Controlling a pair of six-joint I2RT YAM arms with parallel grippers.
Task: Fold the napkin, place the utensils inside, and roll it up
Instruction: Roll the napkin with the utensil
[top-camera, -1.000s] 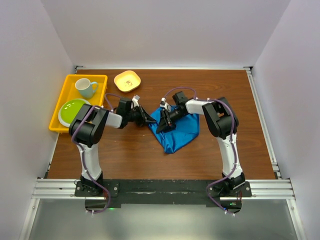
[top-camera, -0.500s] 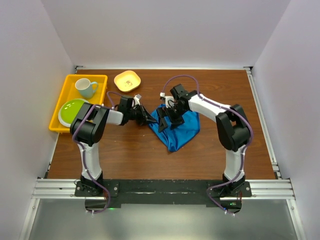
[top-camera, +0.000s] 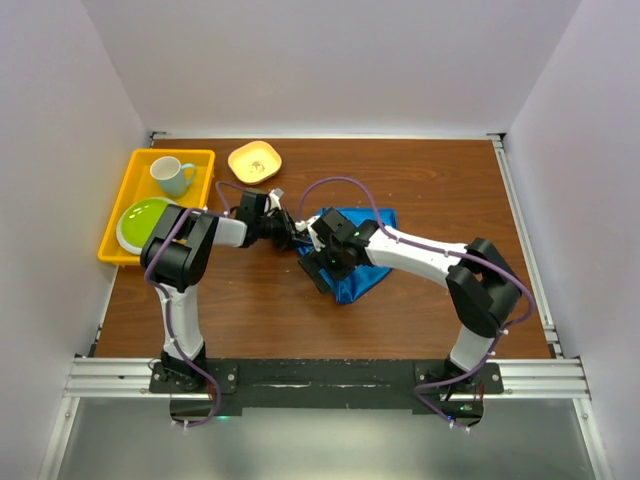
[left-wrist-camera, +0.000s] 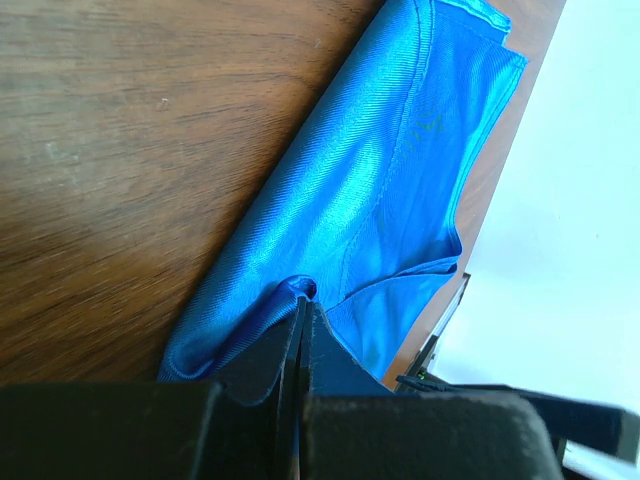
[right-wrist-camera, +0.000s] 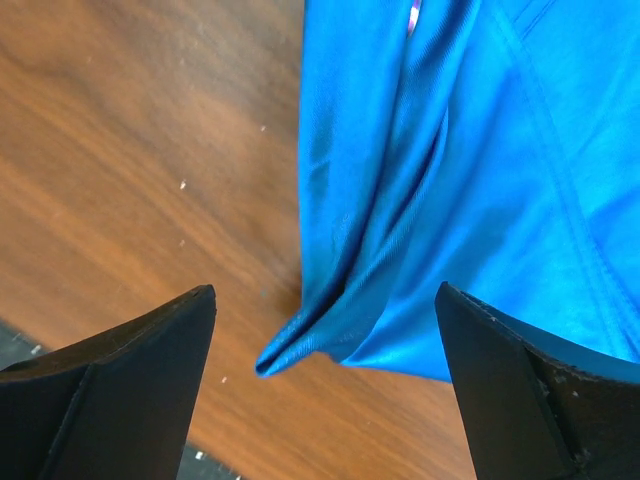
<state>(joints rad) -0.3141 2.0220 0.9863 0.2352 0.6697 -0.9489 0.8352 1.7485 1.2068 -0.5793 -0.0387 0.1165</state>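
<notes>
Napkin (left-wrist-camera: 380, 200) — fold pinched in L pincer (left-wrist-camera: 300, 330), R pincer (right-wrist-camera: 322, 292) wide apart over its corner

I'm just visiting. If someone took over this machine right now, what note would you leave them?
Left tool: shut, pinching a fold of the royal-blue cloth napkin.
Right tool: open, holding nothing, over the napkin's corner.
The napkin lies bunched on the brown wooden table. A purple-pink metal glint in a fold is probably the utensil.
Done: folding, utensil apparently inside.
Left: roll it up.
</notes>
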